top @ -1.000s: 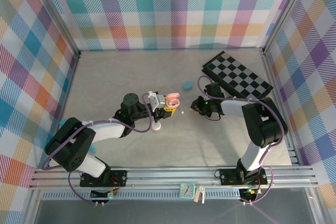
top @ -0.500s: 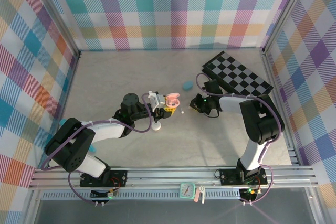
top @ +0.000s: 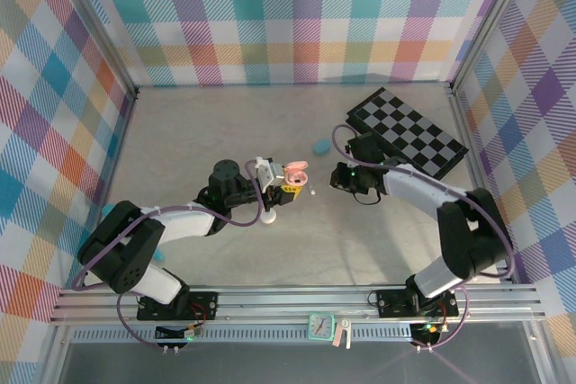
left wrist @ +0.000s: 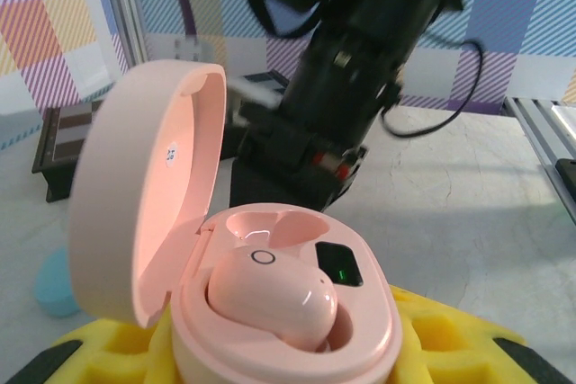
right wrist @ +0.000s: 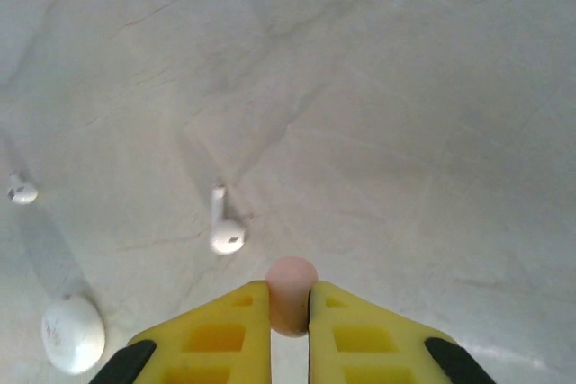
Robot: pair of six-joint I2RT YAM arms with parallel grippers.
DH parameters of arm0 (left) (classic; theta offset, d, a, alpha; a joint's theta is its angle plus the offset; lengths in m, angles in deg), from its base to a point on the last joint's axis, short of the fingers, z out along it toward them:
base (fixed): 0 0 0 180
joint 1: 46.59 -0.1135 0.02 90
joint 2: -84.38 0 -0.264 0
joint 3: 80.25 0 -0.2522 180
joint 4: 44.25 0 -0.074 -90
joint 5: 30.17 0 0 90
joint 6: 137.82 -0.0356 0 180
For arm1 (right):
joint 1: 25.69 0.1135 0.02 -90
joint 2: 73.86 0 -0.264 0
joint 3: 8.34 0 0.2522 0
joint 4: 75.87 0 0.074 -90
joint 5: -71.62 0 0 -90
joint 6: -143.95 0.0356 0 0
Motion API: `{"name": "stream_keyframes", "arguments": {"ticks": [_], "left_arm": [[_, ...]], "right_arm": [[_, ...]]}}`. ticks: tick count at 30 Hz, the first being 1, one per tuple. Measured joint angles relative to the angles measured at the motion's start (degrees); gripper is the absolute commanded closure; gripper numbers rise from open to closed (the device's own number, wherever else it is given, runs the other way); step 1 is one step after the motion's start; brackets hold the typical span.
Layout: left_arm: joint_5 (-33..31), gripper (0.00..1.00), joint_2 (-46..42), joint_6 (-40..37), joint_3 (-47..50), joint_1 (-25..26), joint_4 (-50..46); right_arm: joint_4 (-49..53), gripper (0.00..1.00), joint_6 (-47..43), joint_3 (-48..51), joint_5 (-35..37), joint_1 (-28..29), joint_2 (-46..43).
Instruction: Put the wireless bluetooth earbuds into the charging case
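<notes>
Our left gripper (top: 289, 184) is clamped on the base of the pink case (left wrist: 373, 317), holding it off the worktop (right wrist: 405, 87) with the lid (left wrist: 144, 204) swung up and the sockets facing up, which we judge keeps the opening steady and reachable for the other arm. One pink earbud (left wrist: 274, 294) sits in the near socket; the far socket (left wrist: 270, 222) is empty and looks like the target. Our right gripper (right wrist: 290, 312) is pinched shut on the second pink earbud (right wrist: 291, 278), gripping it at the fingertips so most of it pokes out in front, free to drop into the socket. Below it on the worktop lie a white stemmed earbud (right wrist: 225, 222) and a white case (right wrist: 72, 334). For writing, we find a small round sticker (left wrist: 170, 152) inside the lid, its digits too small to read surely, a ring mark on the seated bud, and a green light (left wrist: 337, 267) on the case; we see no brand name.
</notes>
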Motion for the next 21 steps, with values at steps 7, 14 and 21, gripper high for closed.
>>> {"name": "stream_keyframes", "arguments": {"ticks": [7,14,21], "left_arm": [[-1.2,0.65,2.1,0.0,-1.0,0.0,-1.4],[-1.8,0.65,2.4,0.0,-2.9,0.0,-3.0],[-2.0,0.65,3.5,0.0,-3.7,0.0,-4.5]], "right_arm": [[4.3,0.84,-4.6,-0.7,3.7,4.7,-10.7],[7.2,0.83,-8.2,-4.0,5.8,9.0,-15.8],[8.2,0.83,-9.4,-7.8,5.3,11.7,-16.6]]}}
